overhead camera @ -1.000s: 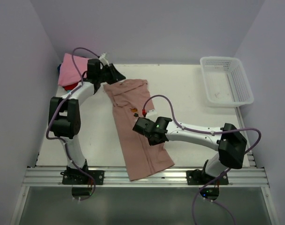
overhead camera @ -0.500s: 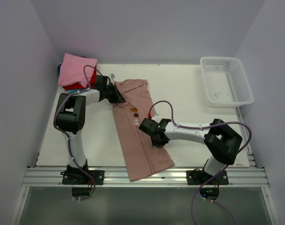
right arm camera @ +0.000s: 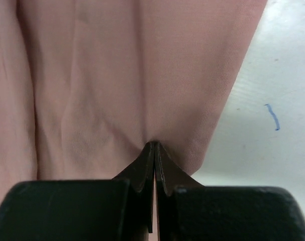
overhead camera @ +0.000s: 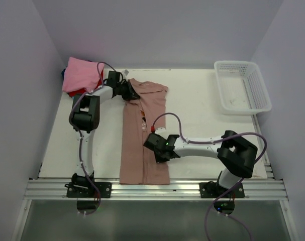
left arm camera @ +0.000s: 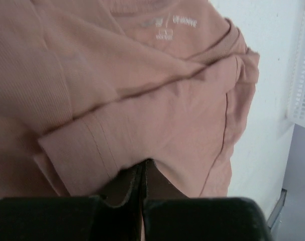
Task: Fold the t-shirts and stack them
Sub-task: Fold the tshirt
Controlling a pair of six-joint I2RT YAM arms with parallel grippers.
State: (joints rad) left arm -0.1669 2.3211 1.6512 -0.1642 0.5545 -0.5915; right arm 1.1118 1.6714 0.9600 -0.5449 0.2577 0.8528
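Observation:
The dusty-pink t-shirt (overhead camera: 142, 135) lies folded lengthwise in a long strip down the table's middle, collar end at the back. My left gripper (overhead camera: 130, 93) is shut on its cloth at the back left, near the collar label (left arm camera: 165, 30); the shirt fills the left wrist view (left arm camera: 142, 100). My right gripper (overhead camera: 157, 150) is shut on the shirt near its right edge, about three quarters of the way down; the right wrist view shows the closed fingertips on the cloth (right arm camera: 132, 75). A stack of folded shirts (overhead camera: 82, 75), bright pink on top with red under it, sits at the back left corner.
A white lattice basket (overhead camera: 242, 88) stands at the back right. White table surface (overhead camera: 202, 105) lies between shirt and basket; a small blue mark (right arm camera: 273, 116) is on it. The near metal rail (overhead camera: 152, 188) runs along the front edge.
Both grippers have swung the shirt from a slant to straight, front end shifted left. The left gripper moved right and back at the collar end; the right gripper moved slightly down-left with the edge.

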